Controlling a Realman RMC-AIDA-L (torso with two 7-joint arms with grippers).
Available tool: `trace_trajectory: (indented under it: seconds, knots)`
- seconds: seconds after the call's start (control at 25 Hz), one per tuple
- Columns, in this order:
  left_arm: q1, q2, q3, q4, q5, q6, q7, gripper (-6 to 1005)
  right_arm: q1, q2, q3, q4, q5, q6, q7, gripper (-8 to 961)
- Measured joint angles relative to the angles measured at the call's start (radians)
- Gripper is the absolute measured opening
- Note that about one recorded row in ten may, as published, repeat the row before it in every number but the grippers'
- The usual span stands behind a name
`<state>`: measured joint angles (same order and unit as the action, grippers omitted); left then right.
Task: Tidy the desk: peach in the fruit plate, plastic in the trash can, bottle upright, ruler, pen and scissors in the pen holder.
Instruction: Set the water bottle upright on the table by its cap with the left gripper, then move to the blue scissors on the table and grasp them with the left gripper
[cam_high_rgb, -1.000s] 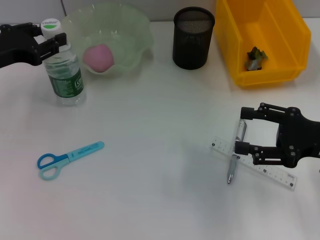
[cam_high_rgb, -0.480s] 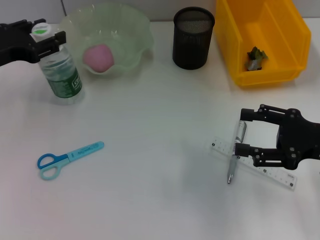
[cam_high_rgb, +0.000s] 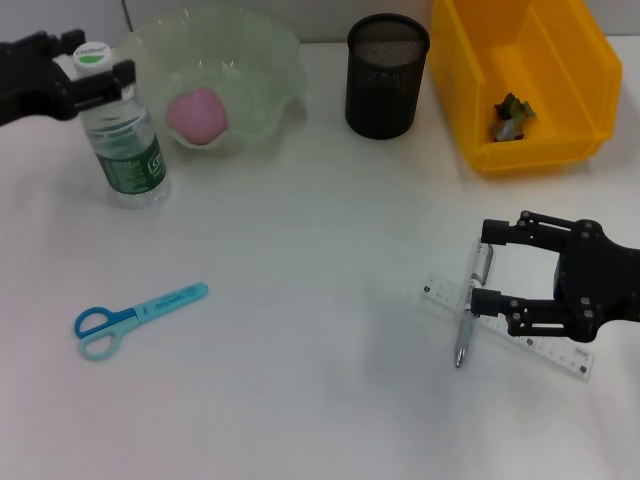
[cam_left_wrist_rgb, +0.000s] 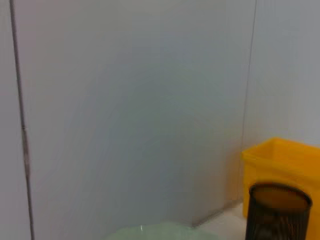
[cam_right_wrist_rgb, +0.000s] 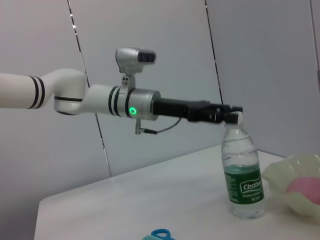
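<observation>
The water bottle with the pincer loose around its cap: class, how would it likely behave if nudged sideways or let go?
The water bottle stands tall on a narrow base, so it probably tips easily. Its clear round body would likely roll once down. The left pincer is opening around the cap, so the smooth plastic might swing or slip.

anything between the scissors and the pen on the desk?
Nothing. In the head view the stretch of white desk from the scissors to the pen is bare; the pen lies across the ruler by the right gripper.

Light: bright, even — shadows: faint, soft | left wrist view: blurred | glare: none
</observation>
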<state>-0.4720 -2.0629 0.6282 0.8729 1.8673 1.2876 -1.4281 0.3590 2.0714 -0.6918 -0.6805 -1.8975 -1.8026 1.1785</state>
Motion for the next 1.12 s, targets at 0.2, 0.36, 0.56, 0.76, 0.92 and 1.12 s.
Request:
trace_trajectory:
  seconds: [0.2,0.36,0.56,0.76,0.92,1.12]
  knots:
    - [0.033,0.024,-0.002,0.022,-0.178,0.099,-0.014,798,0.0,-0.002,0.004,0.001,0.0,0.0,0.0,834]
    - [0.06,0.091,0.004,0.028,-0.352,0.454,-0.079,797,0.0,-0.003,0.008,0.001,0.0,0.0,0.0,834]
    - [0.067,0.095,0.046,0.049,-0.267,0.611,-0.094,797,0.009,-0.004,0.011,0.001,-0.002,0.001,0.0,834]
    - [0.048,0.071,0.077,0.205,-0.004,0.596,-0.235,797,0.011,-0.004,0.011,-0.003,-0.003,0.002,0.0,833]
    - [-0.046,0.049,0.077,0.296,0.281,0.585,-0.38,797,0.013,-0.004,0.011,-0.004,-0.002,0.009,0.0,833]
    - [-0.147,0.022,0.116,0.347,0.556,0.577,-0.479,796,0.02,-0.004,0.011,0.001,-0.002,0.011,-0.001,833]
